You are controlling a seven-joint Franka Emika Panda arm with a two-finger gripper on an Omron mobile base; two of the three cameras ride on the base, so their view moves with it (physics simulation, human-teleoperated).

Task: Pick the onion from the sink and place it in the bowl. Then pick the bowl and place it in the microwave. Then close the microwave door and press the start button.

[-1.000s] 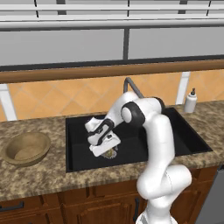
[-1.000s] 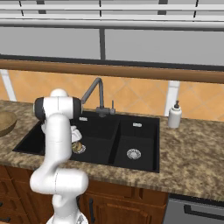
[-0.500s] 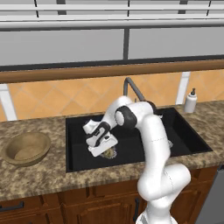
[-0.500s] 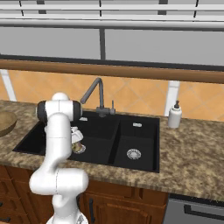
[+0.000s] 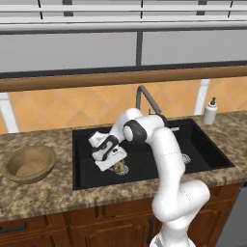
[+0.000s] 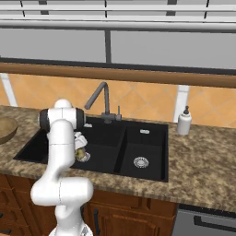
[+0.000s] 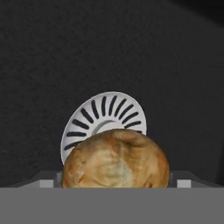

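The yellowish-tan onion (image 7: 116, 159) is over the round grey drain (image 7: 103, 114) in the left basin of the black sink (image 5: 87, 169). My gripper (image 5: 115, 161) is down in that basin, closed on the onion, one finger pressed against each side of it. The onion (image 5: 118, 168) peeks out just below the hand, and from the right the onion (image 6: 81, 154) shows beside my white arm. On the counter left of the sink stands the tan bowl (image 5: 29, 163), with nothing in it. The microwave and its door are out of view.
A grey curved faucet (image 5: 144, 96) rises behind the sink. A white soap bottle (image 5: 210, 111) stands on the counter at the back right. The right basin has its own drain (image 6: 141, 162). Brown speckled counter (image 5: 43, 193) runs around the sink.
The hand has shifted a little left and slightly up in the left basin, the onion moving with it. The fingers are closed on the onion.
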